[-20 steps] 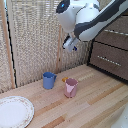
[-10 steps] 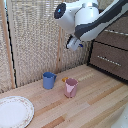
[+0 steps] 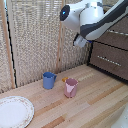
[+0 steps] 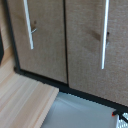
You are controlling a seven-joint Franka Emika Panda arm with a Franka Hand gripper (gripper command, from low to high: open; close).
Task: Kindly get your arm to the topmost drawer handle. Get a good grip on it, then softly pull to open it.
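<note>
Drawer handle [image 3: 119,33] of the upper drawer shows as a thin pale bar on a dark brown front, half hidden behind the arm [image 3: 97,20]. It sits off to the gripper's side, toward the exterior view's right and about level with it, well apart from it. The gripper [image 3: 79,41] hangs from the end of the bulky white arm, out in the air in front of a woven screen [image 3: 35,35], touching nothing. Its fingers are spread.

Below that handle, lower than the gripper, a second drawer front carries its own lower handle [image 3: 108,59].

From the wrist view, two brown fronts fill the frame, each with a pale bar [image 4: 28,25] [image 4: 105,35], both some way ahead of the hand. I cannot tell which bar belongs to the top drawer.

Well beneath the gripper, on the wooden table [image 3: 95,102], stand a blue cup [image 3: 48,80] and a pink cup [image 3: 71,88], near each other, with a small orange thing [image 3: 64,79] between them. A white plate [image 3: 14,111] lies farther off, toward the exterior view's left.
</note>
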